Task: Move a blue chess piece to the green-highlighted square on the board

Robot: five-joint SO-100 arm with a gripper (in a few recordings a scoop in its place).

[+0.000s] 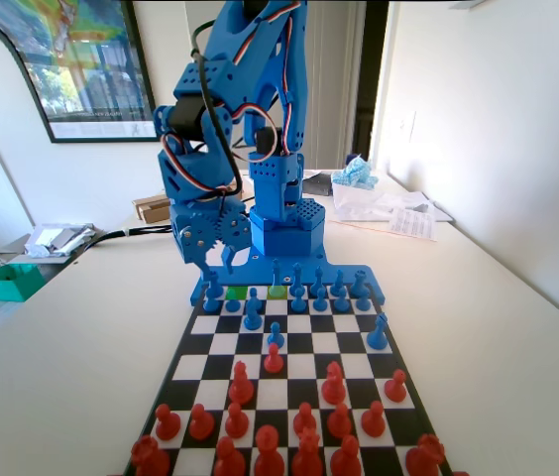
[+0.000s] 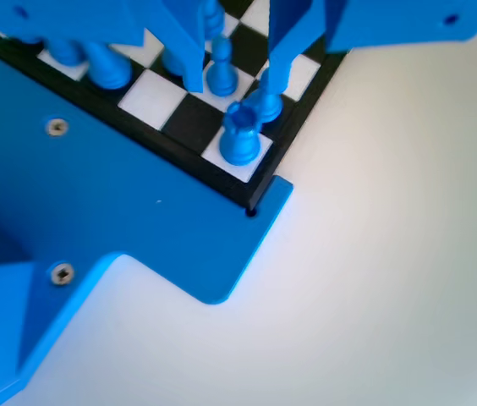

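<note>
Red pieces [image 1: 273, 432] massed at the near end of the board [image 1: 289, 369] on the pale surface [image 1: 498, 327], green squares [image 1: 257, 293] in the far row among blue pieces [image 1: 321, 292], tool [image 1: 217, 266] low over the far left corner, jaws spread, seemingly gripping nothing, corner rook [image 2: 240, 139] just below them.

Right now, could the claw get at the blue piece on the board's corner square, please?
Probably yes: the claw hangs open above that corner of the board, the corner piece just below its jaws, though neighbouring blue pieces stand close.
</note>
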